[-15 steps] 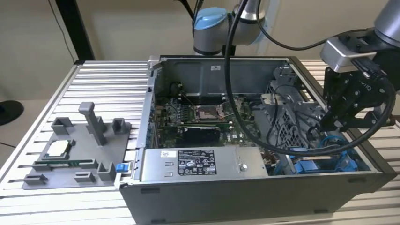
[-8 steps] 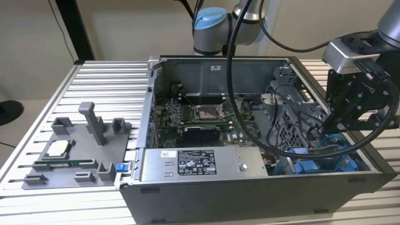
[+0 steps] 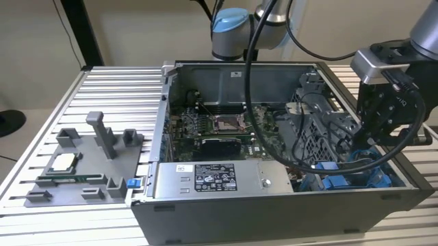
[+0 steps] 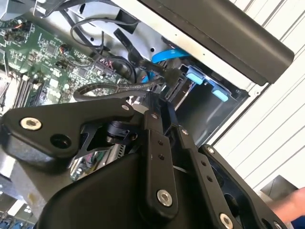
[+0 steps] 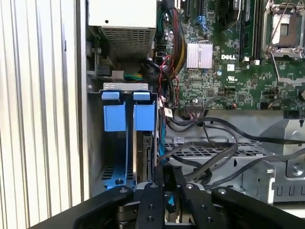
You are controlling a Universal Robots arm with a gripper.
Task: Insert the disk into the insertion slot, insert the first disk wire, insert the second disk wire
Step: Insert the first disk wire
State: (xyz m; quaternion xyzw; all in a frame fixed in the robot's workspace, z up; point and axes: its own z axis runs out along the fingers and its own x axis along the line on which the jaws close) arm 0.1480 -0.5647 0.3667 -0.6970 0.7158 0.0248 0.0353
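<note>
Disk [image 5: 147, 153] in insertion slot [image 5: 125, 87] nr case wall [image 5: 84, 143]; gripper [image 5: 169, 172] just beside

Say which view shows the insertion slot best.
The first wrist view: the insertion slot faces it, blue rails plain. The exterior view has it partly behind a cable; the second wrist view catches two blue tabs.

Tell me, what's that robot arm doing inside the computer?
The robot arm is reaching down into an open computer case. Its gripper hangs right next to the insertion slot, the metal bay with bright blue rails. What looks like the disk already sits on its edge in that slot. Loose black wires lie close beside the gripper, but it seems to be working at the disk slot.
</note>
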